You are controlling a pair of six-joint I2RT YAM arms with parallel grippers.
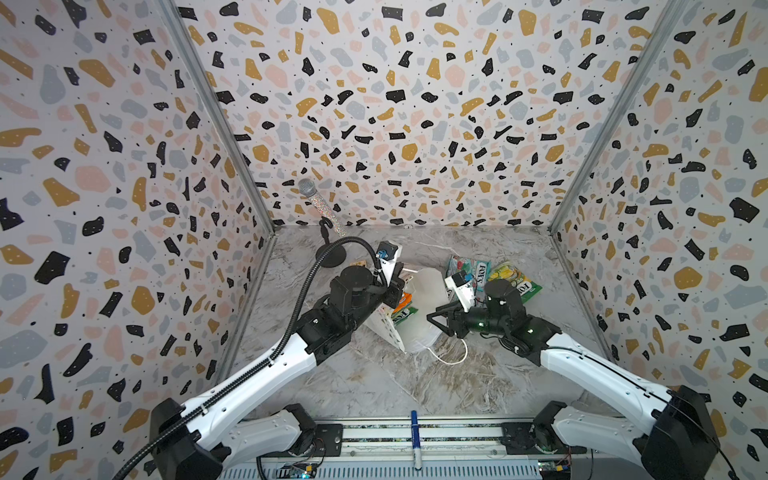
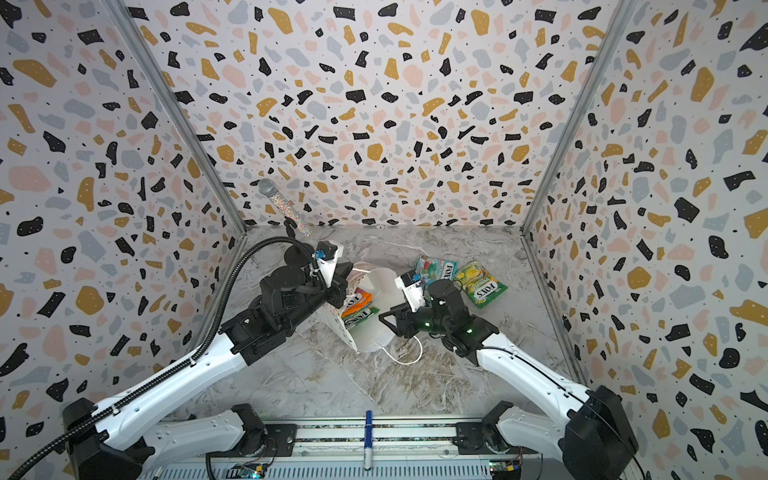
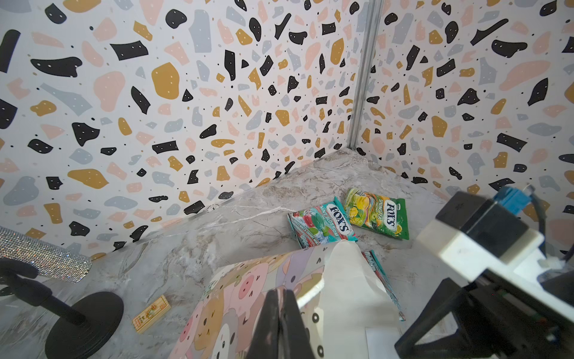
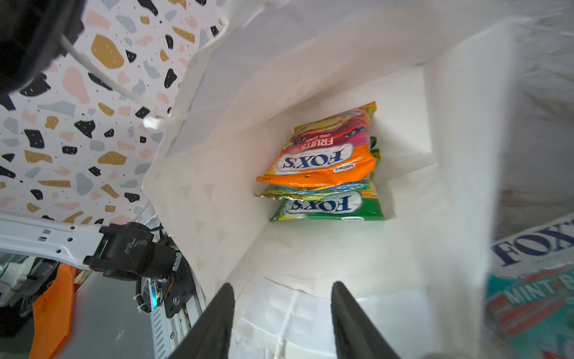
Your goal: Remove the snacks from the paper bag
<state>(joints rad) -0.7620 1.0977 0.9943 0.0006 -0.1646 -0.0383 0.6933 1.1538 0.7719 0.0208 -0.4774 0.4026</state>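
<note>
Since the paper bag (image 1: 426, 291) lies tipped on the table (image 1: 415, 386) with its mouth gaping toward the right arm, the reach has to run along the bag's depth.

Left gripper (image 3: 281, 295): fingers pressed together on the bag's white cord handle, propping the mouth up.

Inside, at the closed end: orange packet (image 4: 326, 158) on top, a thin foil edge under it, then the lower yellow-green packet (image 4: 329, 208). The stack sits straight ahead of the right gripper (image 4: 282, 286), deep in. Its long axis seems to follow the bag's depth, with a short sealed edge facing the mouth.

Right gripper: jaws spread, nothing between them, poised at the mouth. It is plainly the nearer arm.

Further right, already out and flat on the table: teal-red packet (image 1: 463, 266) and the loose yellow-green packet (image 1: 513, 278).
</note>
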